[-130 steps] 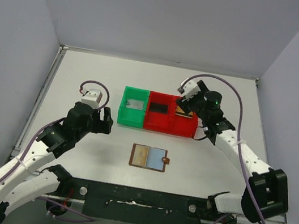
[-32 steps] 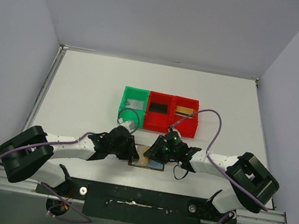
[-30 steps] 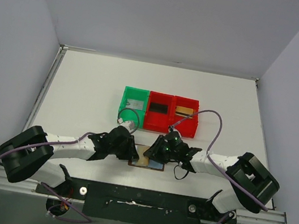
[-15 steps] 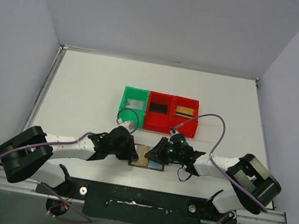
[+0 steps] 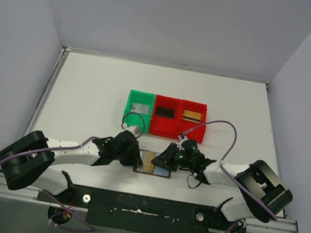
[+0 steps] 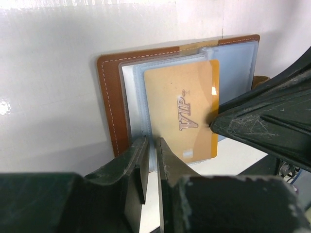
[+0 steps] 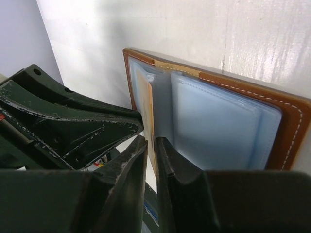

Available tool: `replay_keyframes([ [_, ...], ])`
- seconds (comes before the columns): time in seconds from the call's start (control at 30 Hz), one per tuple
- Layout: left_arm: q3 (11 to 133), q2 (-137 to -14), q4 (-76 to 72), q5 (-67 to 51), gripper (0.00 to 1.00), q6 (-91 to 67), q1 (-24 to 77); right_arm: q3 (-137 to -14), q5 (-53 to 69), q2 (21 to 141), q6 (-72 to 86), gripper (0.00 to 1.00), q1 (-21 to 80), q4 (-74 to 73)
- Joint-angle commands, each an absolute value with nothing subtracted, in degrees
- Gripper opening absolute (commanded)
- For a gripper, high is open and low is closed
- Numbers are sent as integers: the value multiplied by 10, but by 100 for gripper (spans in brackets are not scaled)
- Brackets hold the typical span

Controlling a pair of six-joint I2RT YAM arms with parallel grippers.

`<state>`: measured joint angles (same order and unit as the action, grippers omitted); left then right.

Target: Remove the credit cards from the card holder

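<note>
wallet [image 6: 109, 97] open flat on table [image 5: 87, 93] | l gripper [image 6: 151, 160] nearly closed, pinching wallet's near edge | r gripper [image 7: 151, 155] nearly closed, nipping gold card [image 6: 182, 111] edge

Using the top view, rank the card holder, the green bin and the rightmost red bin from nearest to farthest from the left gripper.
From the left gripper:
1. Card holder, right at its fingers.
2. Green bin, farther back, row's left end.
3. Rightmost red bin, back and right, row's far end.
</note>
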<state>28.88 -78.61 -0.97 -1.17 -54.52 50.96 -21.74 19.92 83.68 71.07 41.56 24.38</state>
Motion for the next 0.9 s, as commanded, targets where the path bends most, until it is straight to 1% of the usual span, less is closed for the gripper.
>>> replay_keyframes([
  [0.0,310,-790,10,3,12,-539,513,-211,222,827,719,12,408,300],
  [0.1,311,-789,12,3,11,-538,512,-208,223,828,721,2,406,304],
  [0.13,311,-790,13,4,11,-538,513,-207,222,828,722,1,405,304],
  [0.87,320,-801,32,9,9,-532,513,-199,261,769,660,0,354,215],
])
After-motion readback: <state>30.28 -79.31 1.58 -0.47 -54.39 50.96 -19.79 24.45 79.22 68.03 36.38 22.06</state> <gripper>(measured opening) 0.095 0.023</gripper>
